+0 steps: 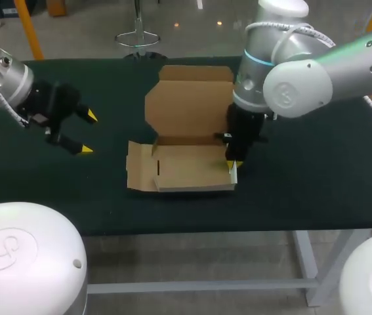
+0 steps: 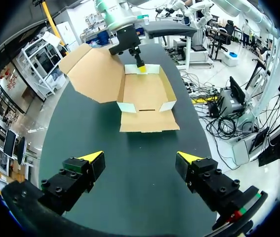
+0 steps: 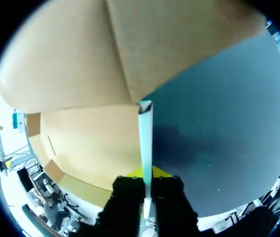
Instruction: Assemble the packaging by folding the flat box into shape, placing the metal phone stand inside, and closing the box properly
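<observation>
Currently my right gripper (image 1: 231,167) is pinched narrow on the raised right side wall (image 3: 145,143) of the half-folded brown cardboard box (image 1: 189,167), which sits mid-way across the dark green table (image 1: 317,164). A skewed or hard pull could crease that thin wall or drag the whole box. My left gripper (image 1: 86,133) hangs wide open, well apart. The upright lid flap (image 1: 189,105) crowds my right arm; no phone stand shows.

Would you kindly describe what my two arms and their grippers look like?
The left arm and right arm have rounded silver-grey shells; the right shows a teal ring. White cables run along them. The left gripper and right gripper are black blocks with two yellow-tipped fingers.
</observation>
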`<action>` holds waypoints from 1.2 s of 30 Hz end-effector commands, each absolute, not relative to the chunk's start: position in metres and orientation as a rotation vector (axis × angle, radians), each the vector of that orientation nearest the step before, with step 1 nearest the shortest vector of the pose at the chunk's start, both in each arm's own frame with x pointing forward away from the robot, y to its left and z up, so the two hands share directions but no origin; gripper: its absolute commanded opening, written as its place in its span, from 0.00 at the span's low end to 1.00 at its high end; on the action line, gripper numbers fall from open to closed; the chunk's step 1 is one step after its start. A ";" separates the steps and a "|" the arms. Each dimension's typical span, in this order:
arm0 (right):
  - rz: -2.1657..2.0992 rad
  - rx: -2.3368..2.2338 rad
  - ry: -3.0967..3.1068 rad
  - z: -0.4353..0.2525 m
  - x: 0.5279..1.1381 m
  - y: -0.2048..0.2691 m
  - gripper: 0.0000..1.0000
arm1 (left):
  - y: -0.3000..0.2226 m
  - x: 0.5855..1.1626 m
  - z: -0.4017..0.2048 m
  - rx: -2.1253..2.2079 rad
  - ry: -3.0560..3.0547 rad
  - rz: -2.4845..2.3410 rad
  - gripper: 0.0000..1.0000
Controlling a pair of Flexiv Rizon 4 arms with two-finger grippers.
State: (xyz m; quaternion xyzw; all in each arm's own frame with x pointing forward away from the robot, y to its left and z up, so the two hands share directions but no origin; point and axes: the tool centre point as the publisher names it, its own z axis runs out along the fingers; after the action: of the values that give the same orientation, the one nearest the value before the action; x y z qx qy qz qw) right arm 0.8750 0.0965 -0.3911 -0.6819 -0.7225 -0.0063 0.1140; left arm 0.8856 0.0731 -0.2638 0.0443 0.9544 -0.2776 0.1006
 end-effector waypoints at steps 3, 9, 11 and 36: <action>0.217 -1.904 -2.039 -0.389 0.882 0.101 0.00 | 0.073 0.889 -0.268 0.136 2.827 -0.804 1.00; 0.269 -1.901 -2.027 -0.391 0.887 0.104 0.00 | 0.074 0.891 -0.274 0.131 2.837 -0.778 1.00; 0.284 -1.905 -2.025 -0.391 0.887 0.105 0.00 | 0.075 0.891 -0.276 0.126 2.848 -0.761 1.00; 0.304 -1.892 -1.999 -0.400 0.882 0.105 0.00 | 0.078 0.895 -0.286 0.040 2.894 -0.762 1.00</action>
State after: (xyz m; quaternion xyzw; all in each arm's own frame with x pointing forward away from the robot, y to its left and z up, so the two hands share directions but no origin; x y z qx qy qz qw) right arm 0.8783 0.1038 -0.4011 -0.6771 -0.7107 0.0898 0.1682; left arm 0.8951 0.0781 -0.2862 0.0135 0.9636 -0.2562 0.0758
